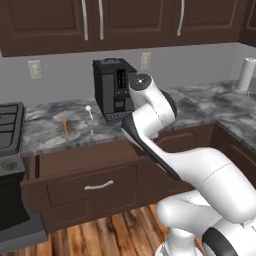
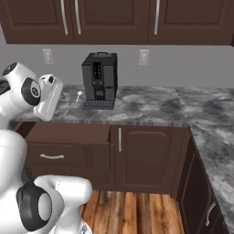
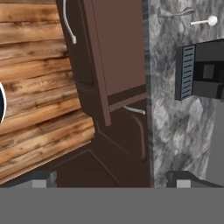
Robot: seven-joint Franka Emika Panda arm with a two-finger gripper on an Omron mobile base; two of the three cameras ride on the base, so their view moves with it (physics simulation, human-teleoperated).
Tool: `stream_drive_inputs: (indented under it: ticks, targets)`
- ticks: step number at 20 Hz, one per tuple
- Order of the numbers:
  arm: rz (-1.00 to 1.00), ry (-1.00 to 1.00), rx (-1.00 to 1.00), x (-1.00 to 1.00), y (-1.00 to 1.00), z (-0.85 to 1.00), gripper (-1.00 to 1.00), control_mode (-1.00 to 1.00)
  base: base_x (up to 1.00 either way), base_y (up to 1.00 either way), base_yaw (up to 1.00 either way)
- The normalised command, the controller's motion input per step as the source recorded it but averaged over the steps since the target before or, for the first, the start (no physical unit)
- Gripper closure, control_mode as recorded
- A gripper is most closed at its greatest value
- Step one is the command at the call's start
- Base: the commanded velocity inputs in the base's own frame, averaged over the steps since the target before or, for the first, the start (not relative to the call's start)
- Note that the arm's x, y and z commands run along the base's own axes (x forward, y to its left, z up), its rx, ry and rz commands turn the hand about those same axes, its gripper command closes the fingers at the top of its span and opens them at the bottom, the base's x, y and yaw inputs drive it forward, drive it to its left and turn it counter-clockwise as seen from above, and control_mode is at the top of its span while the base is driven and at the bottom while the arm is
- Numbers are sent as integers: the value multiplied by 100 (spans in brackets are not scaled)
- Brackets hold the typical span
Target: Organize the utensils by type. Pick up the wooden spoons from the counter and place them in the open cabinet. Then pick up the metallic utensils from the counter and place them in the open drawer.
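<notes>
Orange-tan wooden spoon [image 1: 65, 127] lies on grey marbled stone counter [image 1: 50, 127], left of black coffee machine [image 1: 114, 89]. Thin silvery spoon [image 1: 89, 113] just beside it, nearer machine. Dark brown open drawer [image 1: 80, 167] below. My gripper [image 3: 112, 181] empty, jaws wide, above drawer front.

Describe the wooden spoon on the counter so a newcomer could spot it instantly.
Find the black coffee machine standing on the marbled counter against the wall. To its left, past a white-tipped metal spoon and above the open drawer, lies the wooden spoon. It is the orange piece there; its neighbours are pale and silvery.
</notes>
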Motion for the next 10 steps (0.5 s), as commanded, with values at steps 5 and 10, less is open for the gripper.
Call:
stream_drive_inputs:
  ticks: [5, 10]
  targets:
    - [0, 0, 0, 0, 0, 0, -100, 100, 56, 0, 9]
    - [0, 0, 0, 0, 0, 0, -100, 100, 41, 0, 8]
